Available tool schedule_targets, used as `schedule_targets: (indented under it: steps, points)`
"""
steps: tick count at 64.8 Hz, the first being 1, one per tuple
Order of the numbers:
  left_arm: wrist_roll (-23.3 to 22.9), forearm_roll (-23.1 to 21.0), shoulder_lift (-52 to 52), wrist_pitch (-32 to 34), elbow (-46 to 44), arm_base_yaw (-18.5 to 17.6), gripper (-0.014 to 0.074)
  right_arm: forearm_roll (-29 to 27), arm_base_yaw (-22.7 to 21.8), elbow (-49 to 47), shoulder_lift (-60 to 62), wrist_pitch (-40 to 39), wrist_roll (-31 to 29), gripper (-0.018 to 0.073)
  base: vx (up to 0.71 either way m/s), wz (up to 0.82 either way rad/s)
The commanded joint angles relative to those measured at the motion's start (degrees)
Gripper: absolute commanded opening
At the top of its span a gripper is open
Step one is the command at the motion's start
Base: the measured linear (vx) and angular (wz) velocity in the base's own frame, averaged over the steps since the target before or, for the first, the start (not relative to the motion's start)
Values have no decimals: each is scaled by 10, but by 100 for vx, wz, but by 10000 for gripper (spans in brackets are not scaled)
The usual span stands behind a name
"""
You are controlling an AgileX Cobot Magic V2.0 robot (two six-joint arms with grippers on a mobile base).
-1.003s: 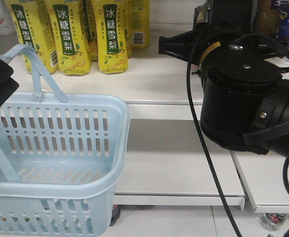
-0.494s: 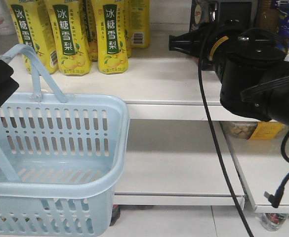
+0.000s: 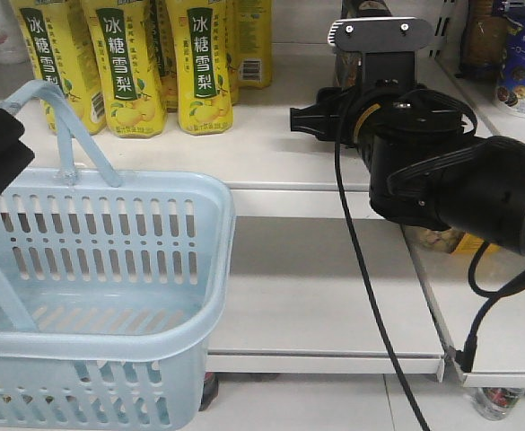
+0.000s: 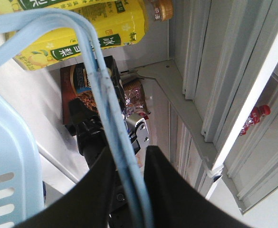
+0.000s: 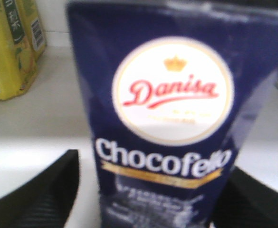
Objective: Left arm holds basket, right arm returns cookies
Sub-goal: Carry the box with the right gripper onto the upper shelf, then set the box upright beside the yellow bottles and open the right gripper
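With the jaws of the left arm [image 4: 129, 164], clenched one loop handle [image 4: 108, 102] of the basket [image 3: 154, 190], pinching the pale blue strap between two dark fingers [image 4: 172, 190]. Held that basket low at the left in the front view, open side up, rim level, in front of the white shelf [image 3: 280, 144] and overlapping the lower shelf [image 3: 307, 287]; saw nothing lying inside it. Reached with the right arm [image 3: 379, 117] across the upper shelf, to the right of the yellow bottles [image 3: 204, 63]. Spread the right jaws to either side of the cookies [image 5: 167, 118], showing a strip of white shelf between the one finger [image 5: 39, 190] and the box wall; could not tell whether the other finger touched. Stood the cookies upright on the shelf, "Danisa" badge and "Chocofelo" lettering facing the right wrist camera, bottles off to the left behind. Caught the same box [image 4: 74, 102] in the left wrist view, beyond the handle and beside the bottles, well apart from the basket.
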State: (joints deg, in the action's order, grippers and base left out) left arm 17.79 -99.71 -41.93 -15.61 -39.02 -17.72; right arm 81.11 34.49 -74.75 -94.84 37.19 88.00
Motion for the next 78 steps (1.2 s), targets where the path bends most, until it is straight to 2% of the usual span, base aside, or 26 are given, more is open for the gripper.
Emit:
schedule_targets:
  steps: [1,8,21,29,39,50,66,78]
  points:
    - [9,-16,-6,19,-16,0,-6,31,-1,-15,31,5,-1,631,0,0]
    - [9,-16,-6,19,-16,0,-6,35,4,-15,48,2,-1,650,0,0]
    - [9,-16,-6,19,-16,0,-6,13,6,-15,90,-2,-2,616,0,0]
    - [9,-16,-6,19,-16,0,-6,-2,25,-15,114,0,-35,582,0,0]
    - [9,-16,-6,19,-16,0,-6,-4,70,-15,135,31,-66,555,0,0]
    - [9,-16,-6,19,-16,0,-6,-8,131,-15,151,113,-89,555,0,0]
    - [9,-16,-6,19,-16,0,-6,-66,219,-15,179,215,-141,555,0,0]
    - [9,-16,-6,19,-16,0,-6,-82,288,-15,206,306,-168,551,0,0]
